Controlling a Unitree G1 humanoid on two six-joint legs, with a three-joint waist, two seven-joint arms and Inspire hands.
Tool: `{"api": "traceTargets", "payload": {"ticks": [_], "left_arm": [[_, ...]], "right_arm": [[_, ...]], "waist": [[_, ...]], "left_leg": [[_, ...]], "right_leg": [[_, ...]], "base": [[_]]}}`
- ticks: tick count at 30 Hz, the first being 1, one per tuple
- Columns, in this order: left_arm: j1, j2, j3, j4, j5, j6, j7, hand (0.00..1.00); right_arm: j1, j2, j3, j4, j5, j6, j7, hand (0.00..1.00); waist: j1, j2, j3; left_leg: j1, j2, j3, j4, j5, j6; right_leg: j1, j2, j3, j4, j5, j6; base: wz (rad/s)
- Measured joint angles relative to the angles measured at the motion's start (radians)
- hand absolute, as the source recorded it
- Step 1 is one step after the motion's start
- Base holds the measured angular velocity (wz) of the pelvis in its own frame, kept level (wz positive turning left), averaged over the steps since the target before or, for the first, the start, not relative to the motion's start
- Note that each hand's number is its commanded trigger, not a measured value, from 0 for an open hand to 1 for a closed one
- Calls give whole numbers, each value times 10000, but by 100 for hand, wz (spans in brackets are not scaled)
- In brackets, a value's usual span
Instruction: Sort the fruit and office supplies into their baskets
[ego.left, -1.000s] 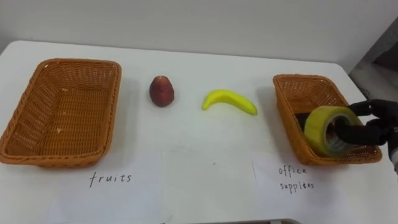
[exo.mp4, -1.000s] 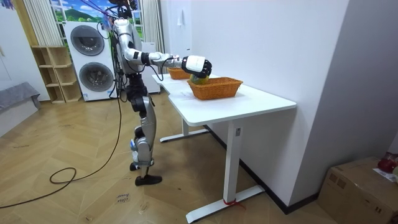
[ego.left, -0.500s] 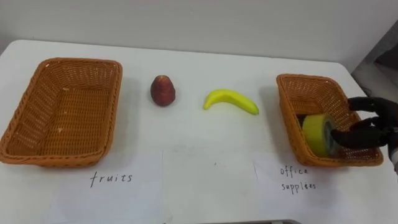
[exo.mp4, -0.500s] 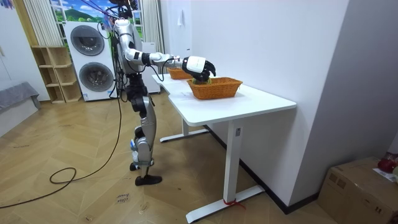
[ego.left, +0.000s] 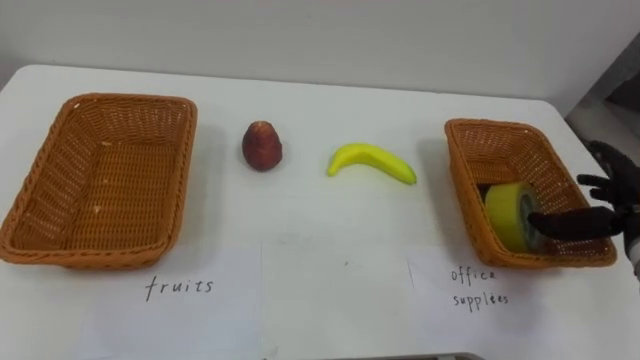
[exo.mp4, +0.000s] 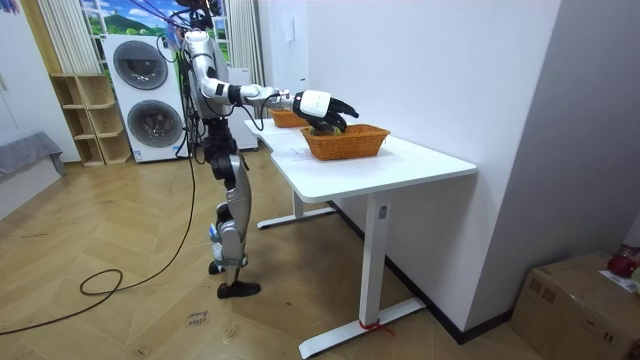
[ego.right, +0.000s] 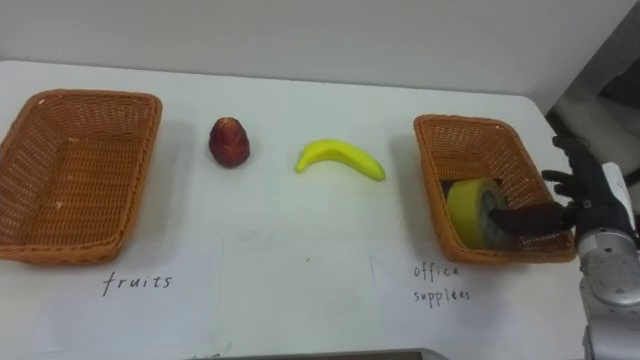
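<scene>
Yellow tape roll (ego.left: 507, 215) stands on edge in the near part of the right-hand wicker basket (ego.left: 497, 135), against its left wall. My right hand (ego.right: 590, 195) hangs over that basket's right rim, fingers spread and straight, gripping nothing; one dark finger (ego.right: 525, 218) reaches in level and its tip meets the roll's open face. Handwritten paper label (ego.left: 472, 285) lies just in front of this basket. Banana (ego.left: 370, 162) lies on the white table (ego.left: 320, 250) just left of the basket; red fruit (ego.left: 261, 146) sits further left, apart from it. Left wicker basket (ego.left: 100, 102) has its own label (ego.left: 178, 288) in front. Room view: I stand at the table's side, right arm stretched over the basket
</scene>
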Motion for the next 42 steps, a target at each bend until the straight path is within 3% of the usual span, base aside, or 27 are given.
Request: {"api": "traceTargets", "payload": {"ticks": [18, 24, 31, 39, 42], "left_arm": [[-36, 2, 1, -3, 54, 0, 3, 0], [-42, 4, -14, -9, 5, -1, 0, 0], [-47, 11, -21, 33, 10, -82, 16, 0], [-139, 7, -51, 228, 35, -255, 83, 0], [-158, 35, -40, 224, 52, -307, 99, 0]], "right_arm": [[-72, -1, 0, -216, -228, -4, -266, 0], [-51, 0, -1, -1923, -580, -9, -741, 0], [-53, -1, -1, -2970, -297, -400, -1588, 0], [-397, -3, 11, -3655, -321, -513, -1949, 0], [-627, -35, 11, -3685, -300, -616, -2224, 0]], "waist": [[15, 107, -5], [-69, 177, 13], [46, 167, 28], [71, 206, 47], [239, 236, 63]], "left_leg": [[15, 4, 25, -6, 0, 0], [-11, 5, 20, -14, 0, 0], [117, 7, 20, -75, 0, 0], [106, 8, 45, -160, 1, 0], [105, 9, 52, -145, 2, 2]], "right_leg": [[-19, -10, 8, 26, 1, -3], [-57, -2, 82, 53, 1, -2], [77, 13, 83, 15, 1, -2], [3, 37, 99, 48, 1, -2], [-29, 52, 47, 68, 0, -1]], "base": [[0], [0], [0], [0], [0]]}}
